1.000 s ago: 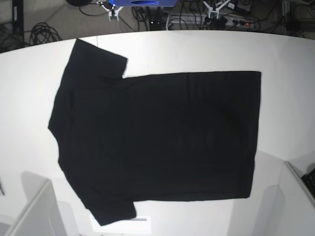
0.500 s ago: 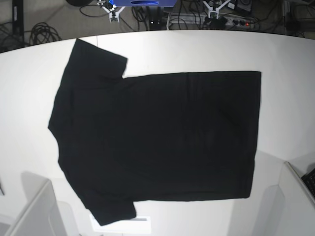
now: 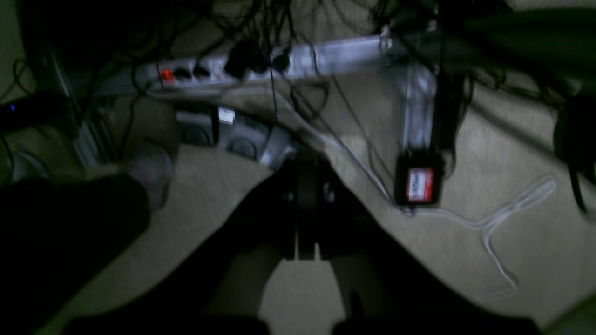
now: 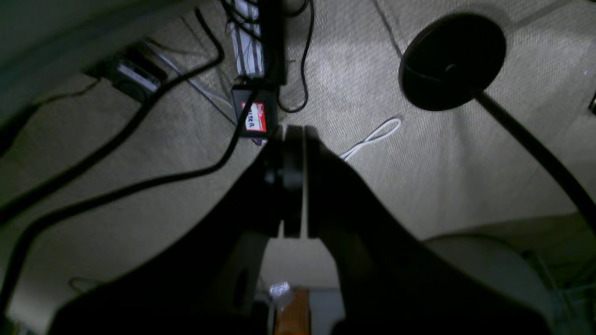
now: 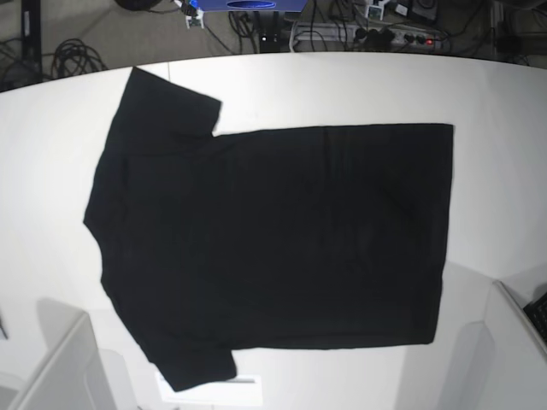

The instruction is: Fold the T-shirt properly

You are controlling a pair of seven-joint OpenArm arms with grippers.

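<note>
The black T-shirt (image 5: pixel 273 235) lies flat and plain side up on the white table (image 5: pixel 496 94) in the base view. Its sleeves and collar end are at the left, its straight hem at the right. Neither gripper is over the table. Only small white bits of the arms show at the far top edge. In the left wrist view my left gripper (image 3: pixel 303 163) is shut on nothing, hanging above the floor. My right gripper (image 4: pixel 298 132) is likewise shut and empty above the carpet. The T-shirt does not appear in either wrist view.
Pale raised panels stand at the near left (image 5: pixel 60 367) and near right (image 5: pixel 513 342) corners. A white slip (image 5: pixel 239 382) pokes out beside the lower sleeve. Beyond the table lie a power strip (image 5: pixel 402 36) and cables. A black round stand base (image 4: pixel 451 60) sits on the carpet.
The arm parts at the top edge of the base view have drawn back, nearly out of the frame. The T-shirt has not moved.
</note>
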